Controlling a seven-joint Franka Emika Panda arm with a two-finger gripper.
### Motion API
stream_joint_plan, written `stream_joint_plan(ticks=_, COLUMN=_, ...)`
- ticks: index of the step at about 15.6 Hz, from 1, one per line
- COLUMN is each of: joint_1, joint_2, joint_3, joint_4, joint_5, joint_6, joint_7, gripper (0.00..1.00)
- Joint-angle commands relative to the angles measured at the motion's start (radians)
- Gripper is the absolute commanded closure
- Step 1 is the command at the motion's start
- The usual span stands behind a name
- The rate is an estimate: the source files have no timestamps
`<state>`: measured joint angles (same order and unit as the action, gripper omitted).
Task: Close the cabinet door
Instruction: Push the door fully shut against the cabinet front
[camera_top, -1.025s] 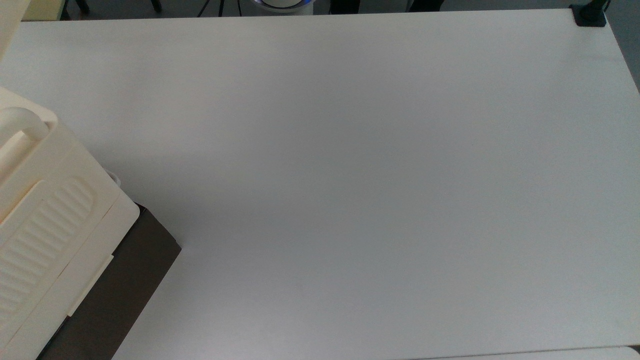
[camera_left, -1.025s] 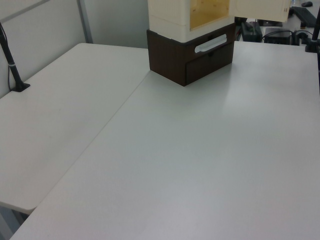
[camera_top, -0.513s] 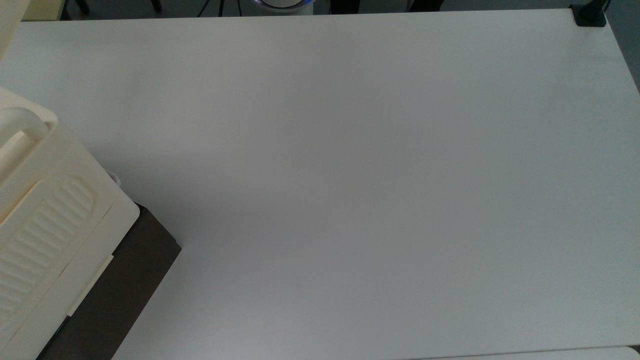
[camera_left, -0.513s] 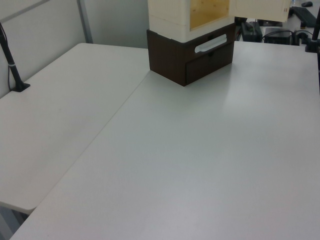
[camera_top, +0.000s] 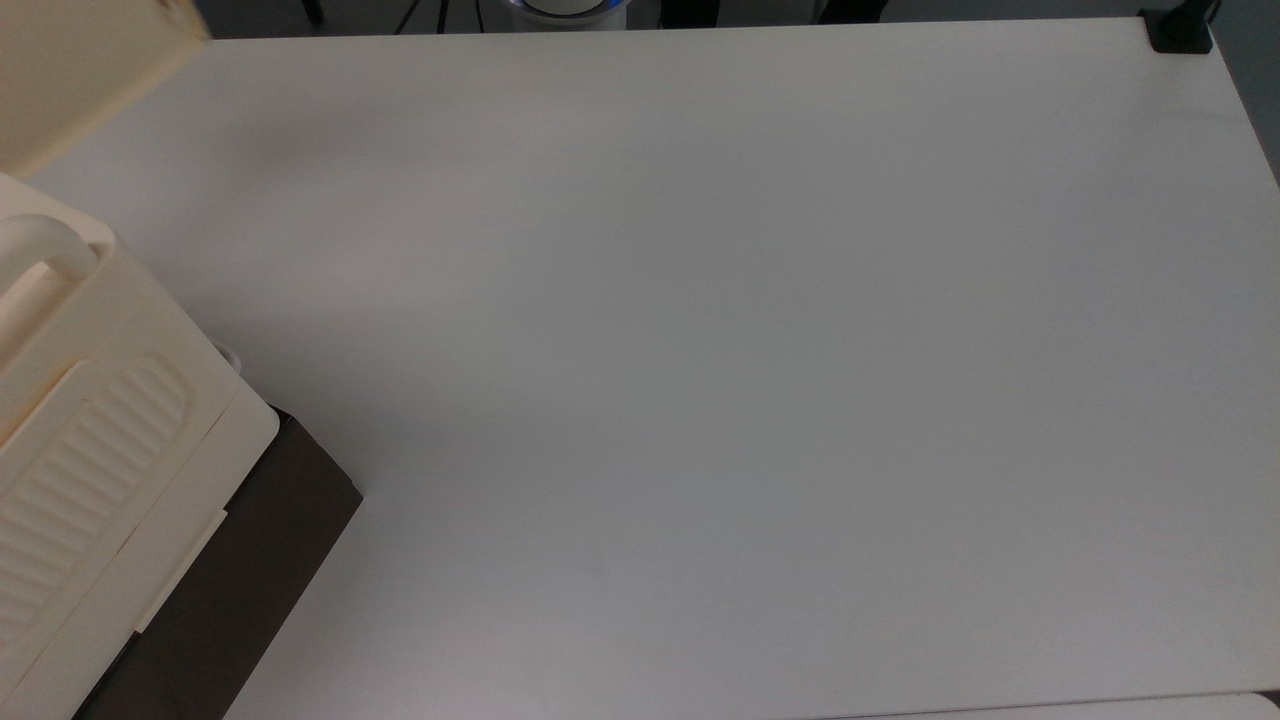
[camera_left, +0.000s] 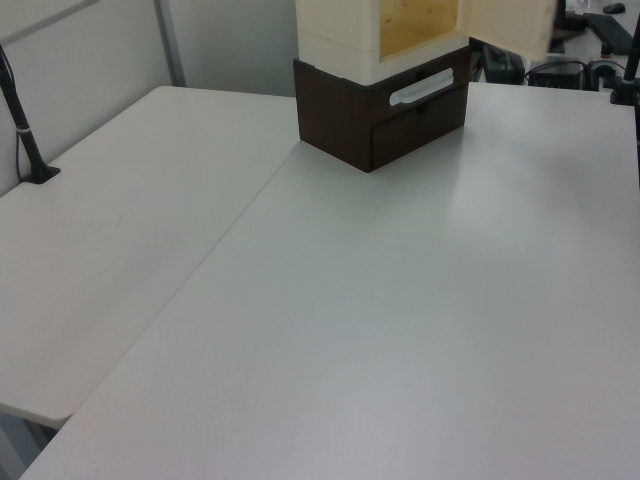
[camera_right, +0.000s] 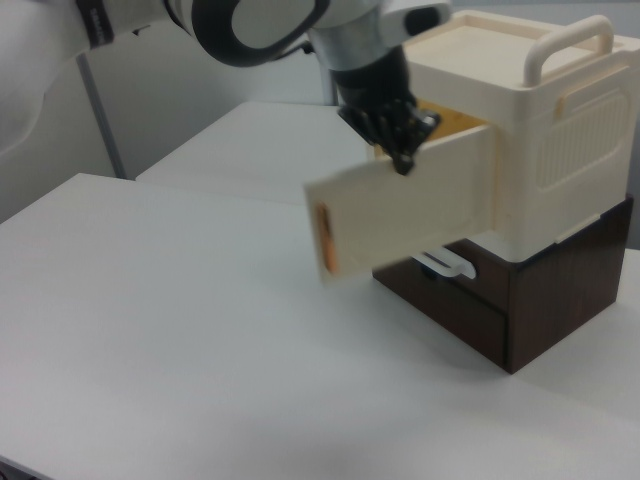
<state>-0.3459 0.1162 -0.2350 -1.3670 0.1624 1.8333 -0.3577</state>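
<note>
The cabinet (camera_right: 540, 130) is a cream box with a rounded handle, standing on a dark brown base (camera_right: 520, 300). Its cabinet door (camera_right: 400, 215) hangs open, swung out toward the right view's left and blurred. My gripper (camera_right: 400, 150) is right at the door's top edge, about midway along it, with the arm reaching in from the upper left. In the top view the cabinet (camera_top: 100, 420) sits at the left edge and the cabinet door (camera_top: 80, 70) juts into the top left corner. In the left view the cabinet door (camera_left: 510, 25) stands off the open yellowish cavity of the cabinet (camera_left: 340, 30).
The white table (camera_top: 700, 350) spreads wide in front of the cabinet. A black clamp (camera_top: 1180, 30) sits at its far right corner in the top view. A dark drawer with a white handle (camera_left: 420, 87) is in the base. A black pole (camera_left: 25, 130) stands on the adjoining table.
The cabinet door has swung: it now reaches further into the top view's corner, and its outer edge has moved leftward in the left view.
</note>
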Motion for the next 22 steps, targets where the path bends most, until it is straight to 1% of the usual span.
stream_joint_plan(ticks=1, joint_1=0.053, joint_2=0.010, joint_3=-0.007, joint_4=-0.007, joint_5=0.025, joint_6=0.024, joint_7=0.121, gripper=1.00)
stream_joint_plan(ticks=3, joint_1=0.068, joint_2=0.011, joint_3=-0.007, joint_4=-0.010, joint_5=0.026, joint_6=0.084, joint_7=0.131, gripper=1.00)
stream_joint_plan(ticks=7, joint_1=0.070, joint_2=0.036, joint_3=-0.007, joint_4=-0.009, joint_5=0.023, joint_6=0.095, joint_7=0.131, gripper=1.00)
stream_joint_plan(ticks=10, joint_1=0.071, joint_2=0.037, joint_3=-0.006, joint_4=-0.012, joint_5=0.026, joint_6=0.165, joint_7=0.131, gripper=1.00)
stream_joint_plan(ticks=12, joint_1=0.080, joint_2=0.037, joint_3=0.003, joint_4=-0.015, joint_5=0.022, joint_6=0.164, joint_7=0.129, gripper=1.00)
stream_joint_plan(ticks=15, joint_1=0.125, joint_2=0.036, joint_3=0.013, joint_4=-0.027, joint_5=0.009, joint_6=0.141, joint_7=0.141, gripper=1.00)
stream_joint_plan(ticks=16, joint_1=0.146, joint_2=0.036, joint_3=0.014, joint_4=-0.027, joint_5=0.002, joint_6=0.111, joint_7=0.157, gripper=1.00)
stream_joint_plan(ticks=17, joint_1=0.169, joint_2=0.033, joint_3=0.014, joint_4=-0.027, joint_5=-0.026, joint_6=0.075, joint_7=0.167, gripper=1.00)
stream_joint_plan(ticks=19, joint_1=0.234, joint_2=0.030, joint_3=0.016, joint_4=-0.026, joint_5=-0.113, joint_6=-0.006, joint_7=0.190, gripper=1.00)
stream_joint_plan(ticks=20, joint_1=0.261, joint_2=0.025, joint_3=0.038, joint_4=-0.023, joint_5=-0.162, joint_6=-0.072, joint_7=0.219, gripper=1.00)
stream_joint_plan(ticks=22, joint_1=0.265, joint_2=0.013, joint_3=0.092, joint_4=-0.018, joint_5=-0.211, joint_6=-0.162, joint_7=0.233, gripper=1.00)
